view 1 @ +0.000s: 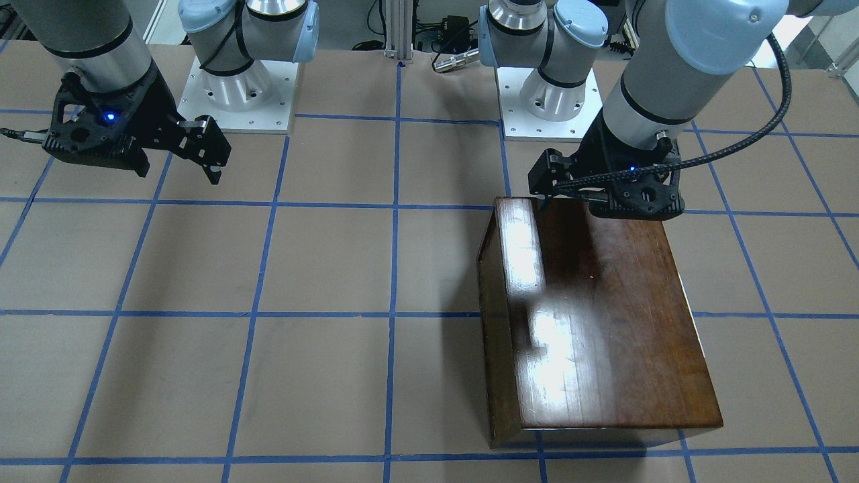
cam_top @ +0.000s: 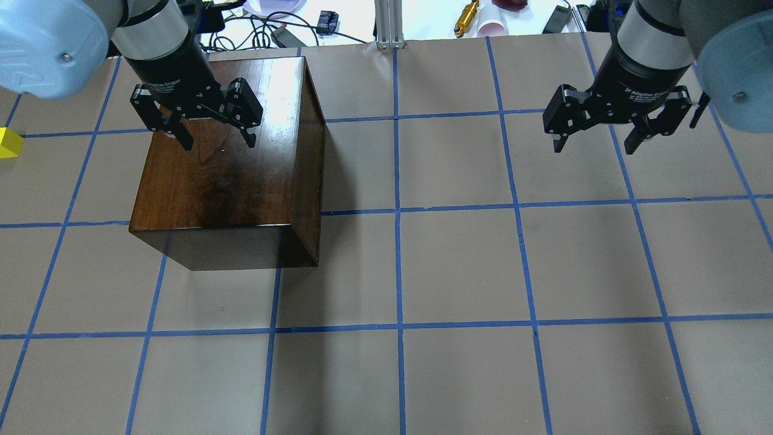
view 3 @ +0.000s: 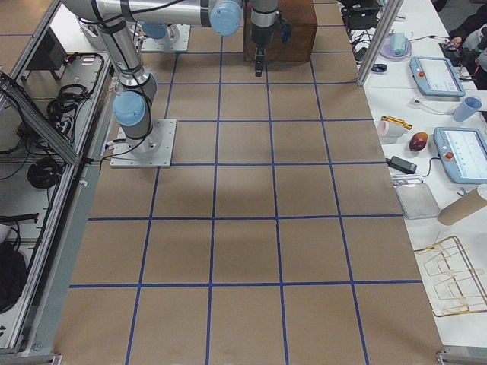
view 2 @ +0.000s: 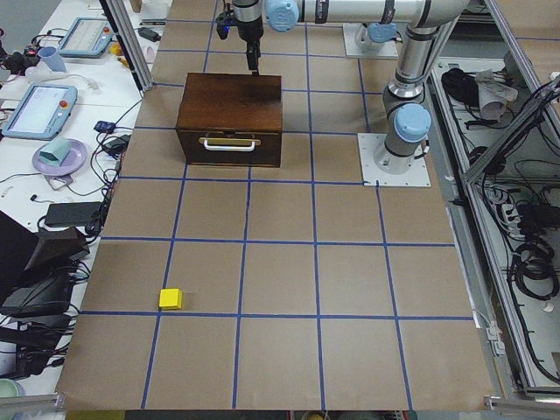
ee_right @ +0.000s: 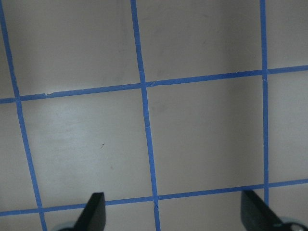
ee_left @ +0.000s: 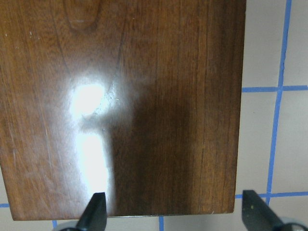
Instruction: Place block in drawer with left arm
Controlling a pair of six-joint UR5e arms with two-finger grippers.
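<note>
The block (cam_top: 9, 143) is a small yellow cube on the table at the far left edge of the overhead view, well away from the box; it also shows in the exterior left view (view 2: 171, 298). The drawer (view 2: 229, 144) is closed in the dark-brown wooden box (cam_top: 229, 181), with its metal pull showing. My left gripper (cam_top: 217, 136) is open and empty, hovering above the box top (ee_left: 144, 96). My right gripper (cam_top: 595, 142) is open and empty above bare table.
The table is brown paper with a blue tape grid (cam_top: 395, 211). The arm bases (view 1: 238, 94) stand at the robot's edge. Cables and small items (cam_top: 284, 24) lie beyond the far edge. Side benches hold tablets and dishes (view 3: 449, 76).
</note>
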